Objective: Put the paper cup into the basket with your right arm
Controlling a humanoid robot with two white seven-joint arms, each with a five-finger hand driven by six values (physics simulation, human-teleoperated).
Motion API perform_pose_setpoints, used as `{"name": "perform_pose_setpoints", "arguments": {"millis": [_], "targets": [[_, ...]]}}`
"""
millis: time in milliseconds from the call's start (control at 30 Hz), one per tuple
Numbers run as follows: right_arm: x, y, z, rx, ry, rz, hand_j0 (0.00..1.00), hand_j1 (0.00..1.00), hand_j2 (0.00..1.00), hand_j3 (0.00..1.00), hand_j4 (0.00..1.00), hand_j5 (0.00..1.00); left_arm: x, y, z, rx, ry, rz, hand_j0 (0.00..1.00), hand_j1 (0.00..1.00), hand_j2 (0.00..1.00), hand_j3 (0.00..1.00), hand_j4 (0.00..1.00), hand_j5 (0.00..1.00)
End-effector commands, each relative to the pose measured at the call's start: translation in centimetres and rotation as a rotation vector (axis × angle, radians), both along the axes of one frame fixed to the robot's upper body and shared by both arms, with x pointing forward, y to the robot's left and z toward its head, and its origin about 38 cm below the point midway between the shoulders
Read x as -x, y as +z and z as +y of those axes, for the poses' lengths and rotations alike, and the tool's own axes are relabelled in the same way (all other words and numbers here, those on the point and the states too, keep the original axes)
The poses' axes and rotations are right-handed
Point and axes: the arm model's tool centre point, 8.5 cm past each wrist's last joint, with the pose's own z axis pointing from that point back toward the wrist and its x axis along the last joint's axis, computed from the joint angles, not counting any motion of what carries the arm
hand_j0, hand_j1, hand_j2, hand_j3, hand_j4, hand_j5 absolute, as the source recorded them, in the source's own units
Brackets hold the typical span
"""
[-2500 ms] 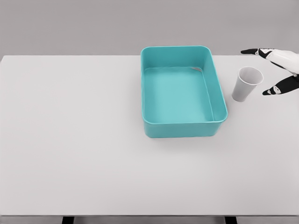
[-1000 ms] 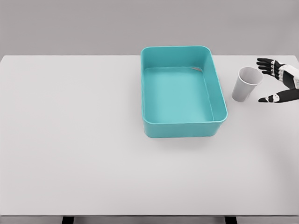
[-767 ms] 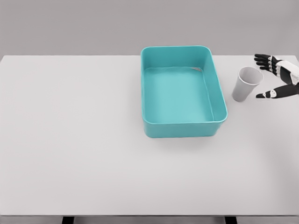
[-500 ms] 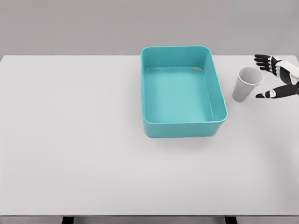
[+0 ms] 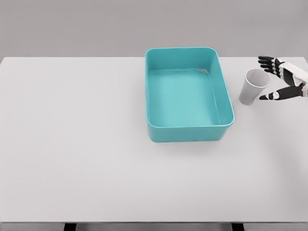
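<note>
A white paper cup [image 5: 253, 87] stands upright on the table, just right of the teal basket [image 5: 226, 98]. The basket is a rectangular tub with nothing in it. My right hand [image 5: 265, 79] comes in from the right edge, fingers spread open. Its upper fingers [image 5: 268, 63] reach behind the cup's rim and the thumb [image 5: 272, 95] sits in front, to the cup's right. The hand brackets the cup's right side with a small gap; it holds nothing. My left arm does not show.
The white table [image 5: 86, 144] stretches wide to the left and front of the basket. Its back edge lies close behind my right hand.
My right hand has drawn in leftward toward the cup, its fingers still spread. The cup and basket have not moved.
</note>
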Motion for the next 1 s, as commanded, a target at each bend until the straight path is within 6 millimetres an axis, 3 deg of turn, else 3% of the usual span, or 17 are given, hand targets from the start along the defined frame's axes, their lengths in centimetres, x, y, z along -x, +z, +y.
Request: {"name": "perform_pose_setpoints", "arguments": {"millis": [0, 967], "targets": [[0.0, -0.4, 0.3, -0.004, 0.005, 0.009, 1.00, 1.00, 1.00, 1.00, 1.00, 1.00, 0.0, 0.0, 0.0, 0.000, 0.000, 0.000, 1.00, 1.00, 1.00, 1.00, 1.00, 1.00], [-0.4, -1.1, 1.8, -0.032, 0.023, 0.013, 1.00, 1.00, 1.00, 1.00, 1.00, 1.00, 0.0, 0.0, 0.0, 0.000, 0.000, 0.000, 1.00, 1.00, 1.00, 1.00, 1.00, 1.00]]}}
